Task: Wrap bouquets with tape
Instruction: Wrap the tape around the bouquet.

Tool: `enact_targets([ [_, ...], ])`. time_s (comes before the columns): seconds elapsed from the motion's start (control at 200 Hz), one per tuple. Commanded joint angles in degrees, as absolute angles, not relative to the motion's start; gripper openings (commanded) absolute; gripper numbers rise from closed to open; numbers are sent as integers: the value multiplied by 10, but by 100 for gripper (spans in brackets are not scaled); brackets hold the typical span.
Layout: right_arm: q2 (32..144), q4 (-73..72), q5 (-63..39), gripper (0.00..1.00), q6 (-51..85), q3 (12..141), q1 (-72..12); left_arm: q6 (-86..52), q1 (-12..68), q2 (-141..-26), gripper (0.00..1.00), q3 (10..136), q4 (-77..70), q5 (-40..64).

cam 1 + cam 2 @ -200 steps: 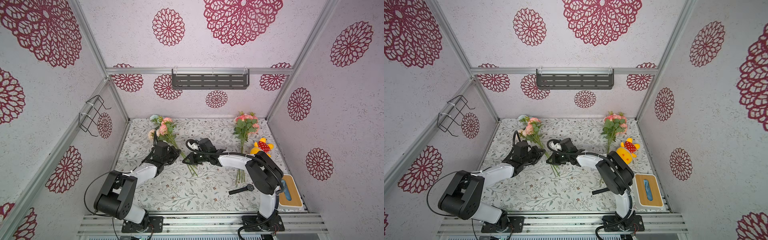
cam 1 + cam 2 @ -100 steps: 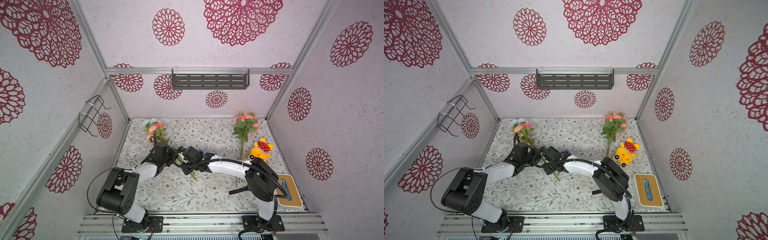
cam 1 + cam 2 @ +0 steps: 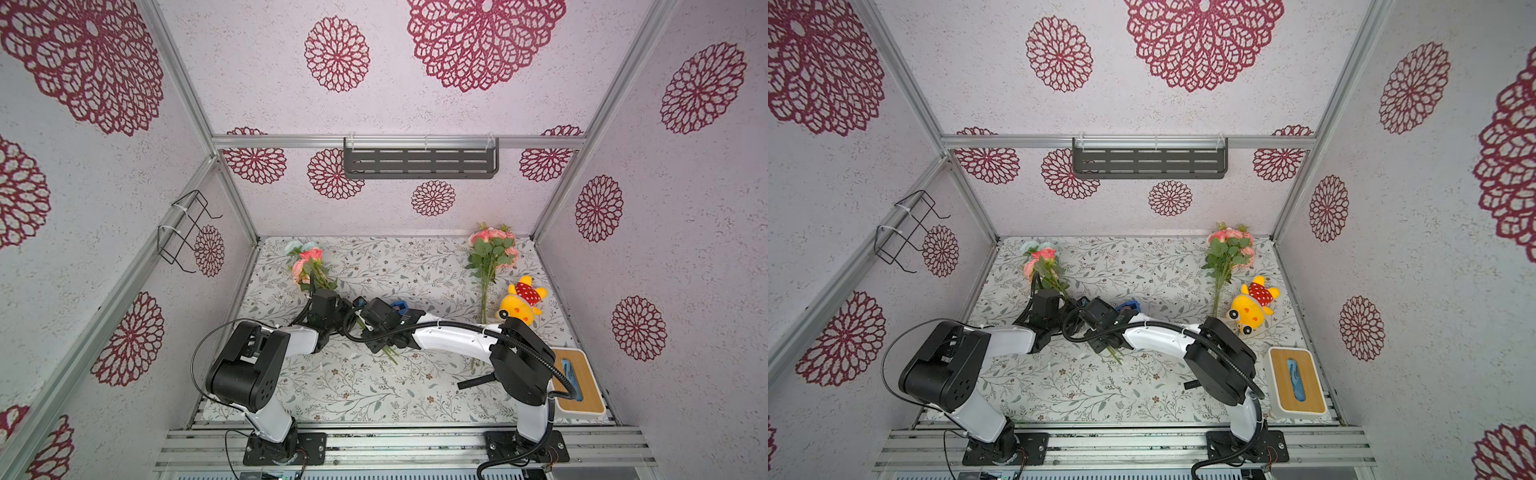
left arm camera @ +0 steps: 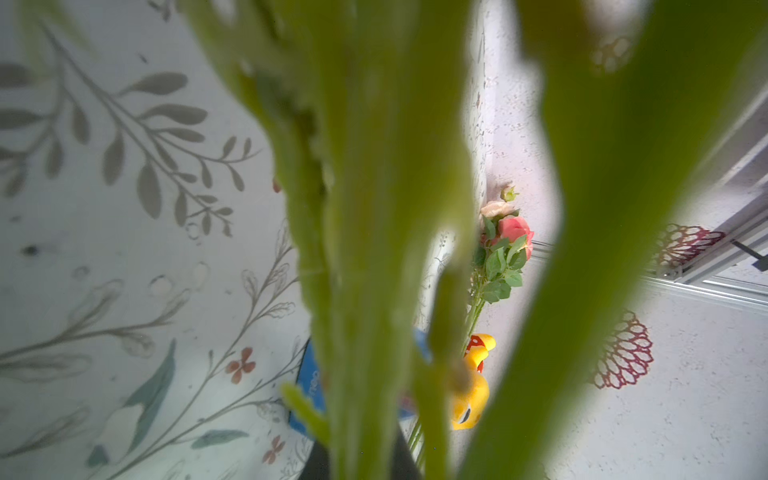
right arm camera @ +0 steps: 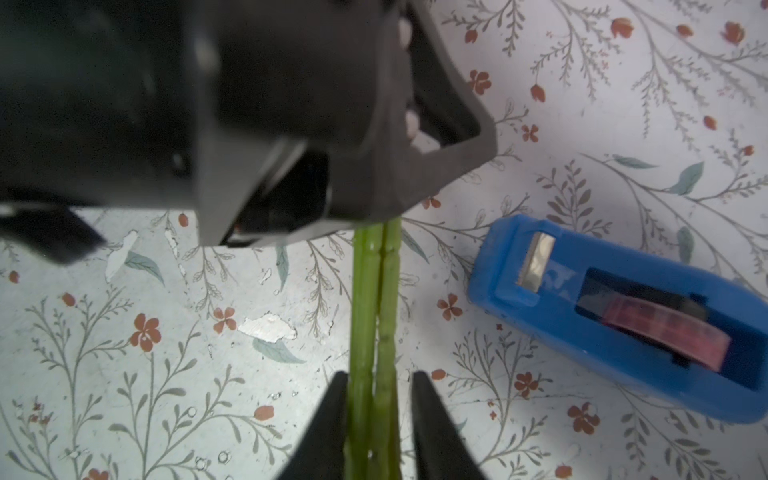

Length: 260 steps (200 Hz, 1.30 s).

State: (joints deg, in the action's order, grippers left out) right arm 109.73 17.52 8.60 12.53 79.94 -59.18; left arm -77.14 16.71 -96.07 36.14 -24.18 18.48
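Opening: right gripper (image 5: 379,376) is spreading apart astride the stems (image 5: 374,299) after pinching shut | left gripper (image 3: 340,311) is clamping the blue-bloom bouquet (image 3: 306,259), lowered | blue tape dispenser (image 5: 623,332) is lying beside them on the table (image 5: 166,332) | wrap likely unfinished

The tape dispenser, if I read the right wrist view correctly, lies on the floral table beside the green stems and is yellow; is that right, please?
Not quite: the tape dispenser is blue, not yellow, as the right wrist view shows. The rest holds: it lies on the floral table beside the green stems.
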Motion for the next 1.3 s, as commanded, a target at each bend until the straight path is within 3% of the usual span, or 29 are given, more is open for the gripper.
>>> enact_targets([
  [0.0,1020,136,113,70,135,783,-585,-752,159,-932,0,357,-225,172],
  [0.06,983,101,66,83,160,752,-566,-738,156,-920,0,356,-233,173],
  [0.09,966,80,25,96,178,735,-551,-732,155,-915,0,355,-244,176],
  [0.125,949,51,-34,98,205,715,-530,-723,154,-909,0,356,-259,184],
  [0.275,924,-90,-258,95,322,642,-455,-688,151,-882,0,354,-329,214],
  [0.6,1041,-211,-428,74,423,680,-442,-662,152,-821,0,341,-403,234],
  [0.665,1063,-225,-445,67,436,688,-443,-662,152,-814,0,342,-411,236],
  [0.766,1077,-272,-459,46,461,686,-444,-676,152,-813,0,341,-437,240],
  [0.871,1076,-268,-447,16,450,684,-444,-694,152,-822,0,336,-478,241],
  [0.911,1072,-259,-437,0,440,682,-445,-697,152,-827,0,338,-482,245],
  [0.991,1057,-195,-392,0,393,686,-450,-698,152,-827,0,335,-479,239],
  [1.051,1044,-110,-330,0,332,702,-461,-697,152,-823,28,333,-468,229],
  [1.126,1030,-34,-244,0,282,718,-478,-694,151,-816,53,334,-438,217],
  [1.176,1021,-17,-209,0,268,718,-485,-689,151,-813,59,339,-418,217],
  [1.296,1007,-1,-163,0,248,719,-498,-683,151,-810,59,344,-384,212],
])
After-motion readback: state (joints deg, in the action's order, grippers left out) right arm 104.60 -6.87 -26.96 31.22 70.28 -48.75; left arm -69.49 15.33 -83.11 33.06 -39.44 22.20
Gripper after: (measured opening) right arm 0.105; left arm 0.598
